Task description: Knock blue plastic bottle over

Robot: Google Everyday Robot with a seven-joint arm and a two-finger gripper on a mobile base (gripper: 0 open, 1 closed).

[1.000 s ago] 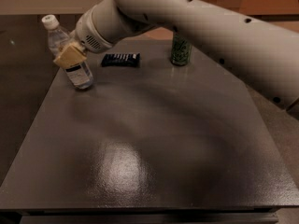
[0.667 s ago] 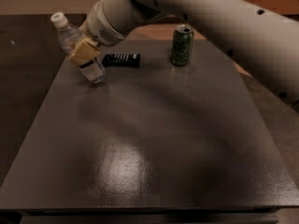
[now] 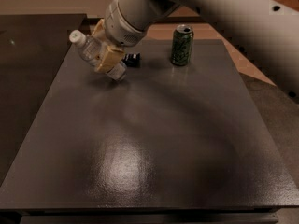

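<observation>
Mid-tip: gripper (image 3: pixel 103 46) at far-left of table (image 3: pixel 140 148), fingers (image 3: pixel 110 60) clamped on blue plastic bottle (image 3: pixel 87 45) (tilted hard, cap leftward), next prob. needs release/push to lay it flat.

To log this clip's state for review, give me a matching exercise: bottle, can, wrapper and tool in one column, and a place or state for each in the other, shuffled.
Things:
1. bottle
2. can
3. wrapper
4. tool

Places or states:
A. upright near the far edge of the table
B. tilted, cap toward the picture's upper left
C. flat, partly hidden behind the tool
D. at the bottle's middle, over the table's far left part

Pairs: 1-B, 2-A, 3-C, 4-D
</observation>
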